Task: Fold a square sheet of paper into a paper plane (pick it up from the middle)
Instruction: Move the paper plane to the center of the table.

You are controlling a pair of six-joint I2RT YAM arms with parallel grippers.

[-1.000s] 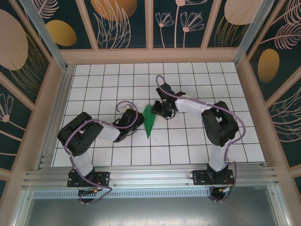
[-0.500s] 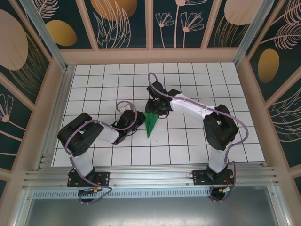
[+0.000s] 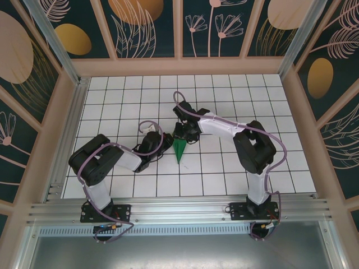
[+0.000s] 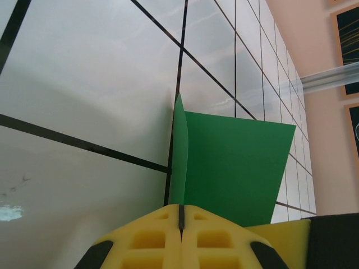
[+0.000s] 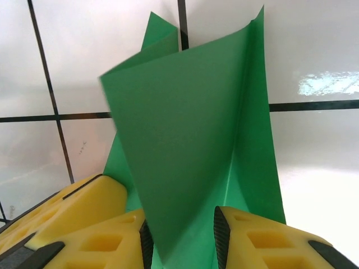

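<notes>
Bare tiled table [image 3: 106, 106] lies open to the left of the left gripper [image 3: 164, 147], which is pressed together, pinching the upright fold of the paper plane [image 3: 179, 150] at mid-table. The right gripper [image 3: 183, 134] stands slightly spread astride a raised flap, with free tiles to its right. The plane's far end is hidden beneath it.

Items on view, by count.

- Paper plane [image 3: 179, 148], green: one.
- Table [image 3: 224, 174], white tiles with dark lines: one.
- Robot arms: two, the left arm [image 3: 106, 162] and the right arm [image 3: 247, 143].
- Purple cables: two, one along each arm; the left cable [image 3: 150, 123] is marked.
- Pairs of jaws: two, one per arm.
- Yellow pads: four, two on the left pair [image 4: 140, 244] and two on the right pair [image 5: 263, 241].
- Arm bases at the table's near edge: two.
</notes>
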